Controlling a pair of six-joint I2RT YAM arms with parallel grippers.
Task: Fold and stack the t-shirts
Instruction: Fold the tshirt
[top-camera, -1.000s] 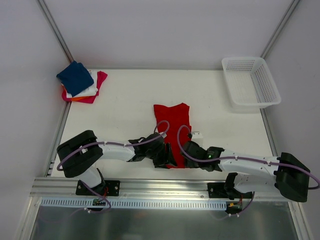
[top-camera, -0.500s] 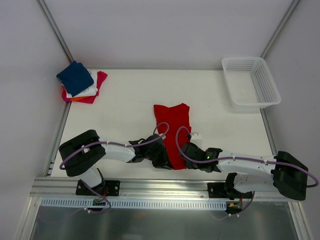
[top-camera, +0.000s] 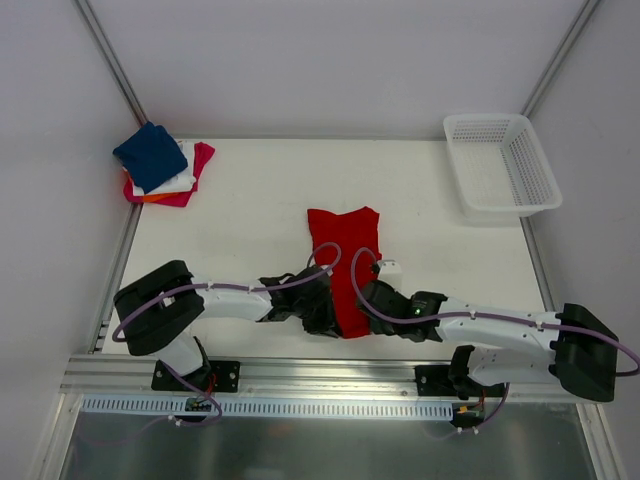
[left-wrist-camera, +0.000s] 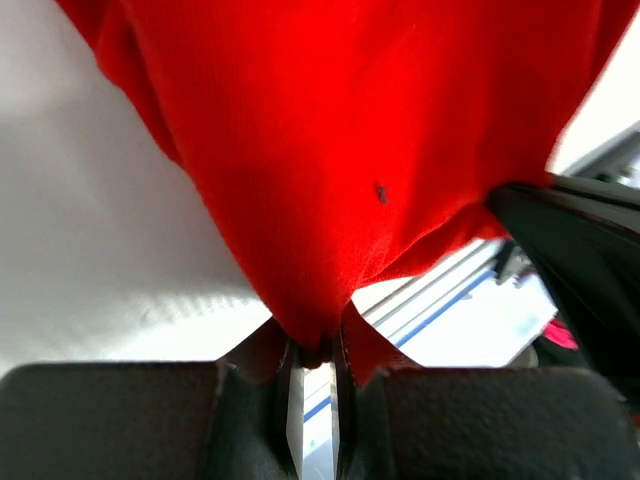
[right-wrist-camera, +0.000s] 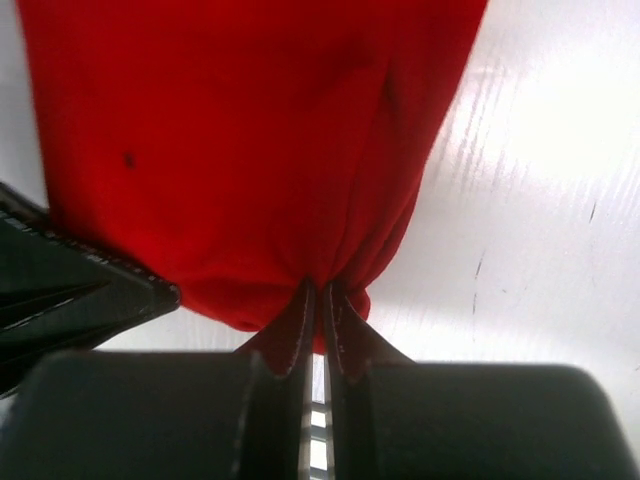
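Observation:
A bright red t-shirt lies lengthwise in the middle of the table, folded to a narrow strip. My left gripper is shut on its near left corner, and the cloth bunches between the jaws. My right gripper is shut on the near right corner, where the red fabric is pinched between the jaws. A stack of folded t-shirts sits at the far left corner, navy on top of white, orange and magenta.
A white mesh basket stands at the far right corner. A small white mount on my right wrist shows just right of the red shirt. Metal frame rails run along the table's left, right and near edges.
Both grippers have closed on the red shirt's near edge. The near hem now looks gathered and drawn slightly away from the table's front edge.

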